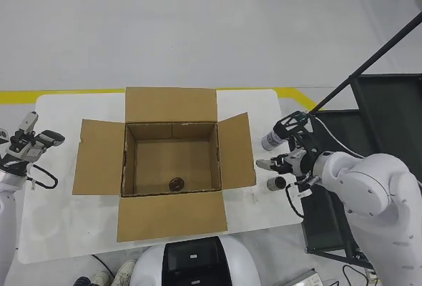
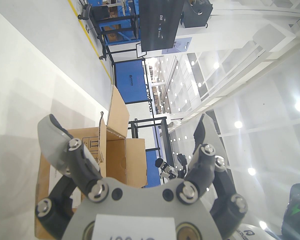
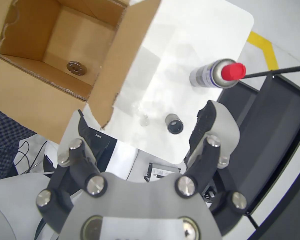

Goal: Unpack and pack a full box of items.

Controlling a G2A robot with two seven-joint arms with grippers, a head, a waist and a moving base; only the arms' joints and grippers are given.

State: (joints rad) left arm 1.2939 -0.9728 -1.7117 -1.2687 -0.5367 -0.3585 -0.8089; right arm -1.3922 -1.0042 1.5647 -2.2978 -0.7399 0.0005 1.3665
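An open cardboard box (image 1: 172,161) stands mid-table with all flaps folded out. On its floor near the front wall lies a small round dark disc (image 1: 176,184) (image 3: 76,68). My right gripper (image 1: 279,164) (image 3: 142,123) hovers open and holding nothing above the table's right end. Below it a small dark cylinder (image 1: 275,184) (image 3: 174,124) stands on the table, and a white spray can (image 1: 271,139) with a red cap (image 3: 216,73) stands just beyond. My left gripper (image 1: 41,130) (image 2: 125,128) is open and holds nothing off the table's left edge, pointing across at the box (image 2: 120,151).
The white table (image 1: 61,214) carries the box in the middle. A black metal rack (image 1: 383,114) (image 3: 272,116) stands right beside the table's right edge, close to my right arm. A yellow floor line (image 1: 46,93) runs behind the table.
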